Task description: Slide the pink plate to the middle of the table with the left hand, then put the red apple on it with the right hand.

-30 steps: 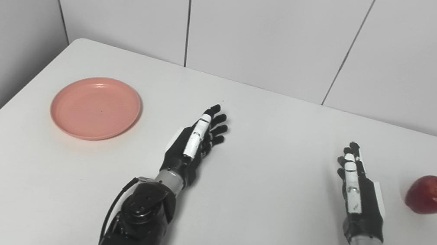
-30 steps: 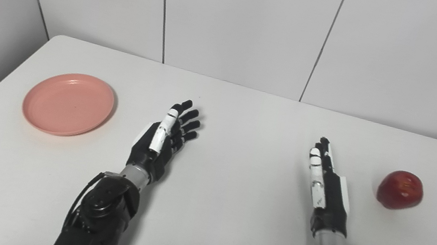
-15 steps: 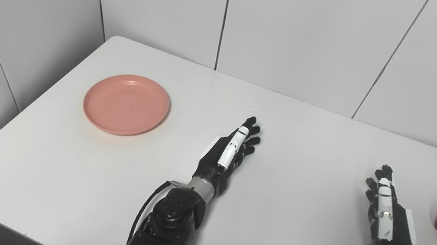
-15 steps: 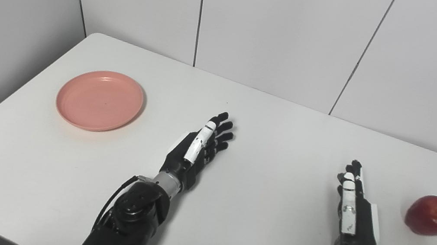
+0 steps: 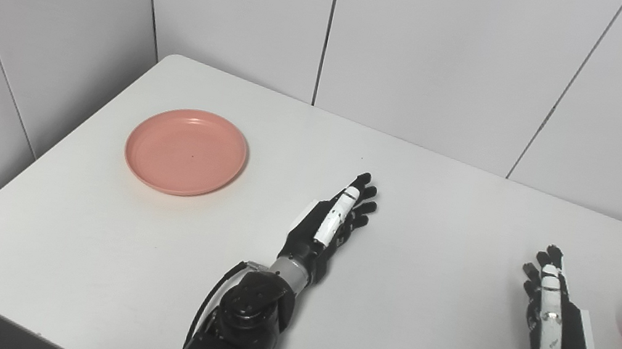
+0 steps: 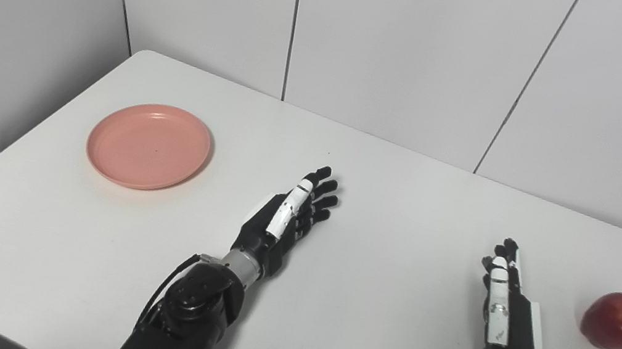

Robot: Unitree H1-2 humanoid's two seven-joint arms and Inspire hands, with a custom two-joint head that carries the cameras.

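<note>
Nearest you, your left hand [image 6: 286, 220] and right hand [image 6: 505, 308] lie over the white table [image 6: 404, 214], fingers extended and apart, holding nothing; contact with the tabletop is hard to judge. The red apple [image 6: 618, 322] sits near the right hand, untouched. Farther off, the pink plate [image 6: 149, 146] rests near the far-left corner, well apart from the left hand.

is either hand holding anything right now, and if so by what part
Nothing is held. The left hand and right hand are both open, clear of the pink plate and the red apple.
</note>
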